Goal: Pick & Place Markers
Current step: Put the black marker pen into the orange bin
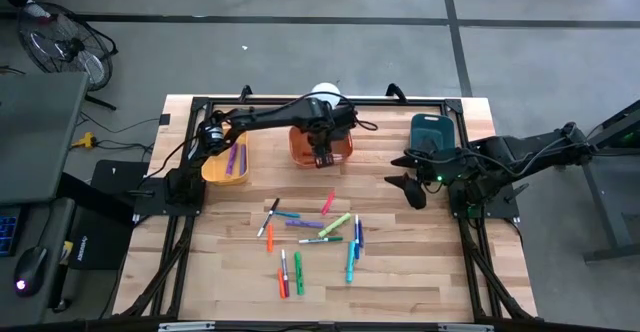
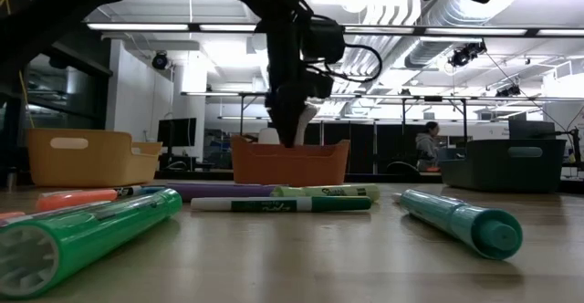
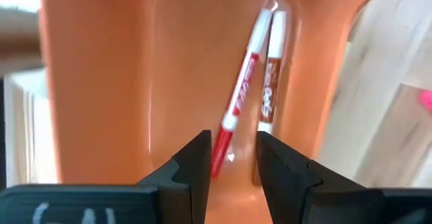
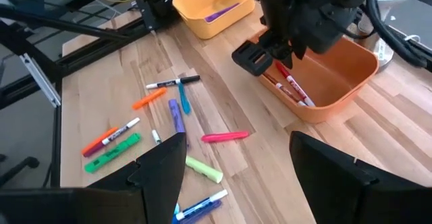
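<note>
My left gripper [image 1: 322, 158] hangs open over the orange bin [image 1: 300, 147], fingers pointing down into it [image 3: 233, 140]. Nothing is between its fingers. Two white-bodied markers, one red [image 3: 239, 96] and one brown [image 3: 270, 82], lie side by side on the bin's floor below the fingers. Several more markers [image 1: 315, 237] of many colours lie scattered flat on the wooden table's middle. My right gripper [image 1: 410, 190] waits open at the table's right side, raised above the table [image 4: 236, 156], with nothing between its fingers.
A yellow bin [image 1: 225, 162] with two purple markers [image 1: 233, 159] in it stands left of the orange bin. A teal bin [image 1: 432, 132] stands at the far right. A white object [image 1: 326, 92] sits behind the orange bin. Black frame rails [image 1: 190, 212] border the table.
</note>
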Controlling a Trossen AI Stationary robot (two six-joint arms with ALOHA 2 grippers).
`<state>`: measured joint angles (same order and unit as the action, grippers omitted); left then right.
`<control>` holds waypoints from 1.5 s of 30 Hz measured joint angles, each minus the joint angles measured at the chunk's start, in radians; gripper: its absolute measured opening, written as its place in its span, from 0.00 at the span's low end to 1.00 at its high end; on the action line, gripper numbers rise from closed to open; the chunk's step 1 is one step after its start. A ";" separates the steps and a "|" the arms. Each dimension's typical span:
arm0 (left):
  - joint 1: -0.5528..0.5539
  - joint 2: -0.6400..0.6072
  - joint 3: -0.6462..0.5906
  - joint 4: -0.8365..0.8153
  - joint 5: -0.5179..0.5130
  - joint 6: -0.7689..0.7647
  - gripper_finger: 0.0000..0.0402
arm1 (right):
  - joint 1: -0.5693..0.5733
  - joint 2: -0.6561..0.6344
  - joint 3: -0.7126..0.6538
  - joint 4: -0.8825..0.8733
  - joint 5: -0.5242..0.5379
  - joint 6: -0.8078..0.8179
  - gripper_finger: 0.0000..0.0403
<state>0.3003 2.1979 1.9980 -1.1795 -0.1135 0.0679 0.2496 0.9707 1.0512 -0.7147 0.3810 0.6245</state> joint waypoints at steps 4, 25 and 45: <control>-0.013 0.000 0.064 -0.082 -0.001 -0.094 0.28 | 0.000 0.000 0.000 0.000 -0.010 -0.009 0.63; -0.242 -0.003 0.227 -0.391 0.009 -0.717 0.28 | 0.000 -0.001 0.000 -0.029 -0.106 -0.100 0.63; -0.401 -0.266 -0.169 -0.125 -0.111 -0.886 0.28 | 0.000 -0.165 0.000 -0.249 -0.070 -0.136 0.63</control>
<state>-0.1010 1.9315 1.8289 -1.3047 -0.2248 -0.8177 0.2497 0.8060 1.0512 -0.9634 0.3113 0.4885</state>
